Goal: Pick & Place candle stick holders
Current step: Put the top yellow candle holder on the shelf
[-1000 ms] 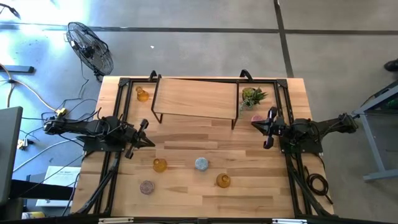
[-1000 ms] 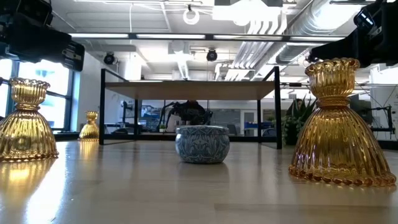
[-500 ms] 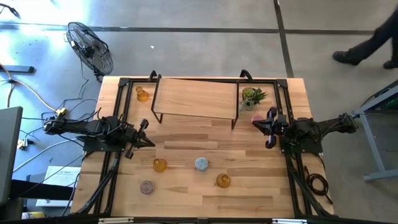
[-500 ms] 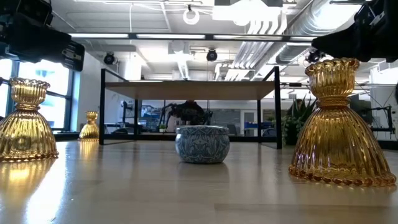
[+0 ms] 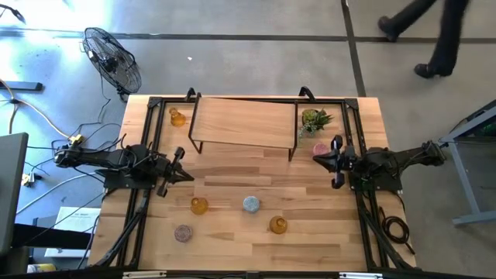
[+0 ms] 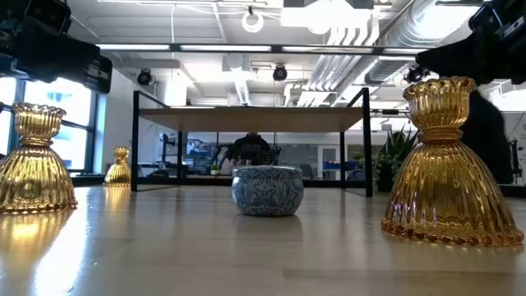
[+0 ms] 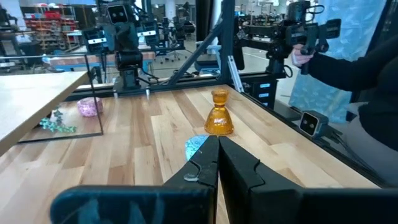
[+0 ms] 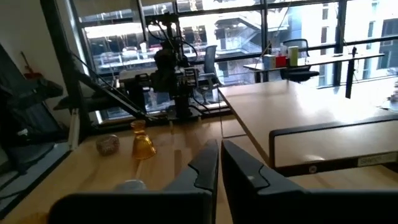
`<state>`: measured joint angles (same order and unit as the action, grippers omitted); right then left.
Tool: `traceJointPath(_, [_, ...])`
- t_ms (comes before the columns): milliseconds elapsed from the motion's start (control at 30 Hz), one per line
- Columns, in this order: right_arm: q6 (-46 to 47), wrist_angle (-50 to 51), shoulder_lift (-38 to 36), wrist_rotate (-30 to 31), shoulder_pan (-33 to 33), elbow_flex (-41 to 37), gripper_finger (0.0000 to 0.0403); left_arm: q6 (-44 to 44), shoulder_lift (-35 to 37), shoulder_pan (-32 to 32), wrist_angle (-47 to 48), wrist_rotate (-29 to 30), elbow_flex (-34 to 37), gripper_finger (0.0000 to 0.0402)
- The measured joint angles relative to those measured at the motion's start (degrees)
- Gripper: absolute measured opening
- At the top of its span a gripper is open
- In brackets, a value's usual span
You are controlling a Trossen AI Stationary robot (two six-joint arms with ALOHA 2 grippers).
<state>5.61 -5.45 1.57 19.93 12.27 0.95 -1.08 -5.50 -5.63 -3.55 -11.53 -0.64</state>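
Six candle stick holders stand on their bases on the wooden table. Amber ones are at the far left (image 5: 177, 118), the near middle (image 5: 199, 205) and the near right (image 5: 278, 225). A blue-grey one (image 5: 250, 204) stands between the last two, a mauve one (image 5: 183, 232) is near the front, and a pink one (image 5: 319, 147) is beside the plant. My left gripper (image 5: 191, 177) is shut and level at the table's left side. My right gripper (image 5: 315, 154) is shut and level at the right side, close to the pink holder. Neither touches anything.
A low wooden shelf on a black frame (image 5: 244, 122) stands at the table's far middle. A small green potted plant (image 5: 315, 119) stands by its right end. A person (image 5: 434, 31) walks on the floor beyond the far right corner. Bare wood lies between the arms.
My right gripper has turned a little at the wrist without leaving its place. A person has walked into view beyond the table's far right corner. The holders have not moved.
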Motion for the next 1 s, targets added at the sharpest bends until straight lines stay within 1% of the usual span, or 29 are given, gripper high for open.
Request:
traceJointPath(133, [-0.09, 1.53, 0.02, 4.48, 0.00, 0.00, 0.0042, -0.13, 0.00, 0.00, -0.35, 0.51, 0.00, 0.0005])
traceJointPath(233, [-0.21, 1.21, 0.02, 8.21, 0.00, 0.02, 0.0080, -0.13, 0.00, -0.02, -1.62, 3.77, 0.00, 0.0005])
traceJointPath(400, [-3.23, 1.46, 0.02, 12.35, 0.00, 0.68, 0.0151, -1.99, 0.00, -0.02, -2.22, 10.54, 0.00, 0.0005])
traceJointPath(467, [-4.27, 1.59, 0.02, 14.61, -0.02, 1.15, 0.0172, -2.27, 0.00, -0.02, -3.78, 11.76, 0.00, 0.0005])
traceJointPath(533, [-5.10, 1.72, 0.02, 15.37, -0.02, 1.64, 0.0188, -3.81, 0.00, 0.00, -5.64, 12.15, 0.00, 0.0005])
traceJointPath(667, [-8.42, 3.13, 0.02, 15.81, 0.00, 2.60, 0.0199, -4.66, 0.02, 0.00, -6.59, 12.45, -0.84, 0.0005])
traceJointPath(733, [-9.08, 3.81, 0.02, 15.90, -0.02, 3.01, 0.0199, -3.05, 0.00, 0.00, -5.22, 15.20, -1.68, 0.0005])
traceJointPath(800, [-9.10, 3.93, 0.02, 15.92, 0.00, 3.32, 0.0200, 0.87, -0.04, 0.00, -3.01, 19.03, -3.40, 0.0010])
traceJointPath(833, [-9.10, 4.03, 0.02, 15.88, 0.00, 3.39, 0.0200, 2.46, 0.00, 0.00, -2.07, 20.77, -4.23, 0.0017])
traceJointPath(900, [-9.10, 4.29, 0.04, 15.60, 0.00, 3.41, 0.0200, 4.47, 0.05, 0.00, 0.69, 22.26, -5.60, 0.0039])
traceJointPath(1000, [-9.10, 4.31, 0.07, 15.55, -0.01, 3.41, 0.0200, 7.99, -0.08, 0.00, 2.28, 23.23, -6.38, 0.0095])
